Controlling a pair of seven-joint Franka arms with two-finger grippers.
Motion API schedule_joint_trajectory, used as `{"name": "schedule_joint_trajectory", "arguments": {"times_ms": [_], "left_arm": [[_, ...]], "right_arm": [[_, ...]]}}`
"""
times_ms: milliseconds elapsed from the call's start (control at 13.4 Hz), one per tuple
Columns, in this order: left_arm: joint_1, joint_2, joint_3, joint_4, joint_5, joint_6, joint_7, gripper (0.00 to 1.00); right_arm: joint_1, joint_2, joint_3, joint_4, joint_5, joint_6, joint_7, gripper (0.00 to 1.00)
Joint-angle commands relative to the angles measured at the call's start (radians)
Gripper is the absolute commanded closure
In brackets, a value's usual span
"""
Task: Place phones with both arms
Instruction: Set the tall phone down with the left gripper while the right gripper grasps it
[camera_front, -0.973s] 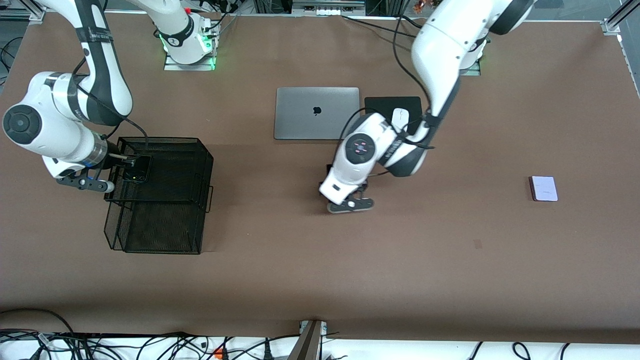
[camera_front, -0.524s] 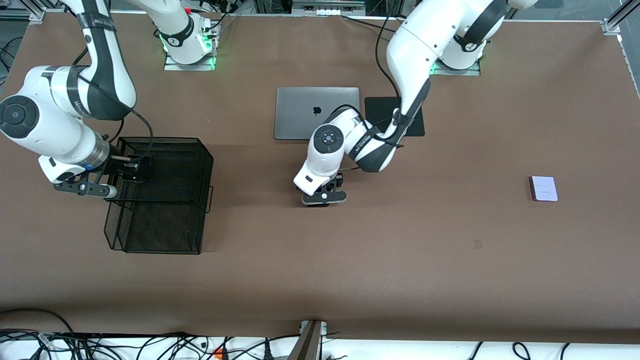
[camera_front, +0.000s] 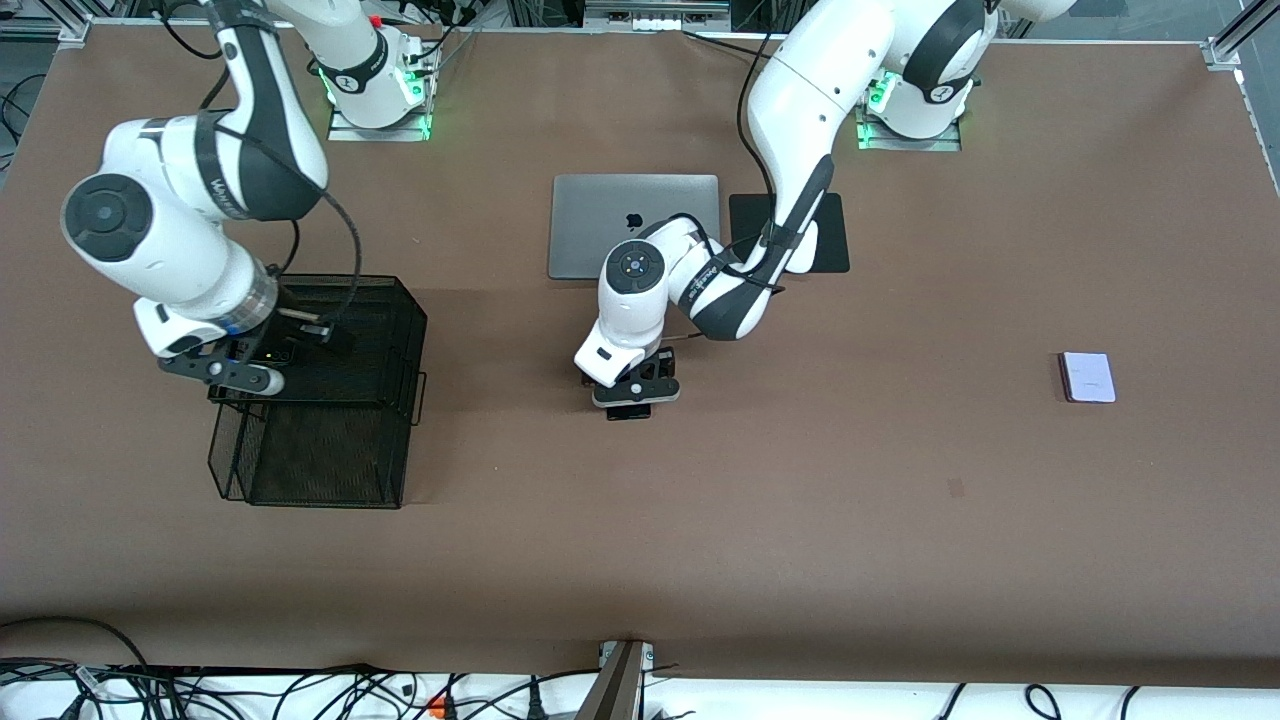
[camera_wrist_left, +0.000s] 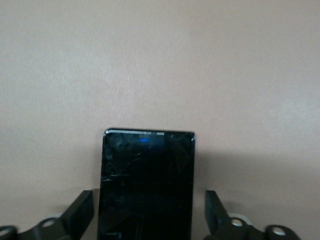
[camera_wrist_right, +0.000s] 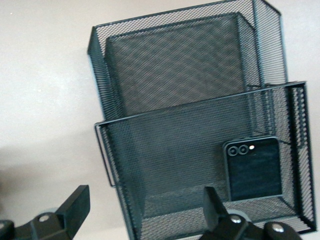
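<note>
1. Left pincer (camera_front: 636, 392) is down at mid-table, just nearer the camera than the laptop (camera_front: 633, 226). Its fingers (camera_wrist_left: 80, 212) are spread either side of the long black phone (camera_wrist_left: 147, 185), clear of both edges. That phone lies flat on the table (camera_front: 700, 520).
2. Right pincer (camera_front: 262, 362) hangs over the mesh basket (camera_front: 330, 400) at the right arm's end, fingers (camera_wrist_right: 75, 205) wide apart, holding nothing. The small black phone (camera_wrist_right: 253, 168) lies in the basket's upper tray.
3. The pale phone (camera_front: 1087, 377) sits alone toward the left arm's end, well apart from both arms.
4. My read: one phone is delivered, and the left arm has just set the long one down. The next move calls for lifting away empty, leaving that phone on the table.
5. From the front, the wrist hides most of the long phone; only a dark end peeks out. Its near end is cut off in the left wrist view.
</note>
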Motion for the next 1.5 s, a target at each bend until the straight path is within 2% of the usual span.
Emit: {"name": "schedule_joint_trajectory", "arguments": {"times_ms": [0,150,300,449,599,674,824,973,1423], "left_arm": [[0.017,-0.036,0.011,0.025,-0.018,-0.032,-0.008,0.0],[0.087,-0.108,-0.004,0.013,-0.018,-0.101,0.006,0.0],[0.132,-0.183,-0.022,-0.05,-0.018,-0.171,0.075,0.0],[0.199,-0.251,-0.045,-0.11,-0.021,-0.243,0.187,0.0],[0.277,-0.326,-0.067,-0.188,-0.021,-0.308,0.282,0.0],[0.313,-0.375,-0.068,-0.252,-0.021,-0.325,0.345,0.0],[0.394,-0.469,-0.067,-0.388,-0.021,-0.331,0.479,0.0],[0.484,-0.507,-0.065,-0.456,-0.006,-0.336,0.585,0.0],[0.759,-0.593,-0.064,-0.498,0.028,-0.423,0.989,0.0]], "right_arm": [[0.025,-0.004,-0.004,0.007,0.015,-0.018,0.051,0.0],[0.043,-0.002,-0.001,0.007,0.015,-0.017,0.076,0.0],[0.076,0.002,0.0,0.012,0.032,-0.017,0.093,0.0],[0.137,0.042,0.0,0.078,0.087,-0.017,0.142,0.0],[0.223,0.132,0.0,0.186,0.176,-0.012,0.246,0.0],[0.265,0.192,0.0,0.242,0.193,-0.006,0.293,0.0],[0.338,0.333,0.0,0.376,0.191,-0.004,0.344,0.0],[0.358,0.428,0.013,0.458,0.205,0.006,0.375,0.0],[0.363,0.617,0.135,0.484,0.233,0.34,0.366,0.0]]}}
